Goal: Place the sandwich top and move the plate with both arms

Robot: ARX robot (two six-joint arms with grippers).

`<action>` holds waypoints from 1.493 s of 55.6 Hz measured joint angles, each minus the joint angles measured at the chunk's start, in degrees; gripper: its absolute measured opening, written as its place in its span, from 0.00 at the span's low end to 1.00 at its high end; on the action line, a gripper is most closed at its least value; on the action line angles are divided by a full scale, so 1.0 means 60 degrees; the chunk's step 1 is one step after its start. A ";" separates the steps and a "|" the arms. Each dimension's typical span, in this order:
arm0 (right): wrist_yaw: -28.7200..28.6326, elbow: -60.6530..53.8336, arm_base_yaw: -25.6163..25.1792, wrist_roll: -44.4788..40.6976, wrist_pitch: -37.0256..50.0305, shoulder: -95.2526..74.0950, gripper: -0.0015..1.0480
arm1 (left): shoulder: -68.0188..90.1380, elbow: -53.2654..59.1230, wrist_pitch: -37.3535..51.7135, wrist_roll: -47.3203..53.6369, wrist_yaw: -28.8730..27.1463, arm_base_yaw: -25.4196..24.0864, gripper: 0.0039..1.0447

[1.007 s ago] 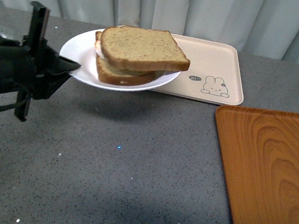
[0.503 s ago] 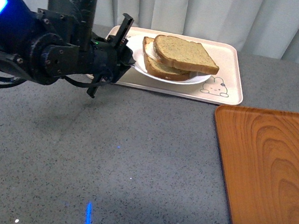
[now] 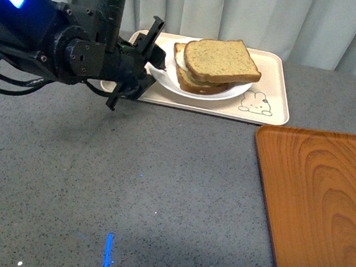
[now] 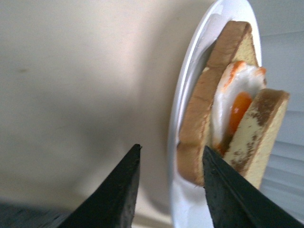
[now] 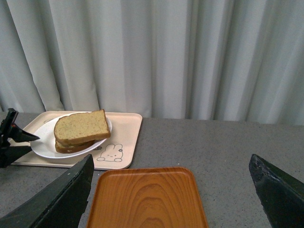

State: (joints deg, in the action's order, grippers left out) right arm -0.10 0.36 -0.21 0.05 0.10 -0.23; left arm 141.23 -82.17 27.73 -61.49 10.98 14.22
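The sandwich top, a speckled tan slice, lies on a fried egg and a thicker bread slice on the white plate. The plate rests on the beige rabbit tray. My left gripper is open at the plate's left rim. In the left wrist view the plate's rim runs between the spread jaws of that gripper, with the sandwich top and the egg beyond. My right gripper hangs open and empty, well away from the plate. It is outside the front view.
The beige rabbit tray sits at the back of the grey table. An orange-brown wood-grain tray lies at the right, and it also shows below my right gripper. A pale curtain closes the back.
A second ago my left gripper held the plate in the air to the left. It carried the plate right and back onto the beige tray; its jaws now stand open around the rim.
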 joint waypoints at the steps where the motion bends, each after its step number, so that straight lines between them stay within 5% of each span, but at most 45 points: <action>1: 0.0000 0.0000 0.0000 0.0000 0.0000 0.0000 0.91 | -0.0171 0.0200 -0.0127 0.0146 -0.0073 -0.0015 0.43; 8: 0.0000 0.0000 0.0000 0.0000 0.0000 0.0000 0.91 | -0.1479 0.1552 -0.0335 0.1031 -0.0153 -0.0135 0.60; 18: 0.0004 0.0000 0.0000 0.0000 0.0000 0.0000 0.91 | -0.6003 0.5912 0.0368 0.3832 -0.1344 -0.0616 0.96; 20: 0.0004 0.0000 0.0000 0.0000 0.0000 0.0000 0.91 | -0.6881 0.7093 0.0805 0.4546 -0.1865 -0.0780 0.92; 23: 0.0004 0.0000 0.0000 0.0000 0.0000 0.0000 0.91 | -0.7763 0.9373 0.4415 0.6630 -0.2867 -0.1082 0.78; 27: 0.0004 0.0000 0.0000 0.0000 -0.0007 -0.0004 0.91 | -0.8797 1.1227 0.7129 0.8706 -0.2900 -0.1370 0.61; 47: 0.0004 0.0000 0.0000 0.0000 -0.0011 0.0000 0.91 | -1.2302 1.2560 0.5355 1.0069 -0.1953 -0.2007 0.04; 83: 0.0000 0.0000 0.0000 0.0000 -0.0011 0.0000 0.91 | -1.6746 1.3519 0.1949 1.0171 -0.1840 -0.2353 0.04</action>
State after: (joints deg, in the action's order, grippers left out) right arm -0.10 0.36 -0.21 0.05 0.03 -0.23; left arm 40.75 -1.06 39.42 -0.47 -0.05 0.10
